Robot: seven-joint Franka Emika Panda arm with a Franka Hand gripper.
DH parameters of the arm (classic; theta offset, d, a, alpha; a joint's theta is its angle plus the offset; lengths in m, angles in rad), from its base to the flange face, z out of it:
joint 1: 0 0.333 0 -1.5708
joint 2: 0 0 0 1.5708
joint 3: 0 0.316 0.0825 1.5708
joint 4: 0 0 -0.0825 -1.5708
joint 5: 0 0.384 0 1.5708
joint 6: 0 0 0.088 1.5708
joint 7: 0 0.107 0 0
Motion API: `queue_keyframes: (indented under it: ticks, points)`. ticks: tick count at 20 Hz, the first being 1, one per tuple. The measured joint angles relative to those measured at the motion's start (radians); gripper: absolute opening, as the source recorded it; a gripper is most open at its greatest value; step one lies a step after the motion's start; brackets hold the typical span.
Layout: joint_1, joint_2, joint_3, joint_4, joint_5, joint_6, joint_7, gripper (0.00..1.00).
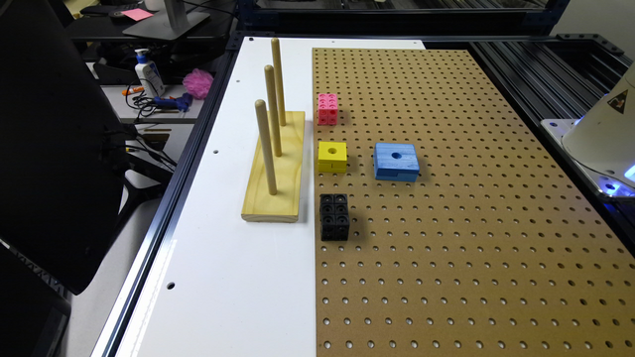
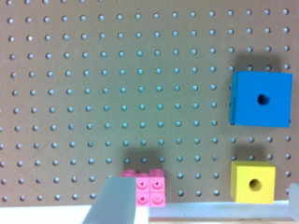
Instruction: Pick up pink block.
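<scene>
Gripper [image 2: 203, 205] fingers spread wide, holding nothing. Pink block [image 2: 150, 186] looks light and rigid — pinch its flat opposite sides, avoiding sockets.

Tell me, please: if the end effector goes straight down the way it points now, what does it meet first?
Probably the pink block: in the wrist view one finger partly covers it, and the other finger sits far off at the frame edge. Height above it is unclear. Slightly to one side, it would reach the bare pegboard instead.
</scene>
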Motion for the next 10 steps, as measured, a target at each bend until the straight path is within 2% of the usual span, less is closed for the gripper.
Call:
queue_keyframes:
  ticks: [2, 4, 8, 9, 10]
  points:
    - [-0.014, 0.006, -0.001, 0.006, -0.001, 0.0, -0.013, 1.0]
    - [-0.045, 0.008, -0.006, 0.009, -0.0028, 0.0, -0.049, 1.0]
    - [-0.128, 0.009, -0.014, 0.014, -0.0025, 0.0, -0.141, 1.0]
    - [-0.141, 0.009, -0.013, 0.015, -0.0021, 0.0, -0.155, 1.0]
    - [-0.147, 0.01, -0.013, 0.016, -0.002, 0.0, -0.161, 1.0]
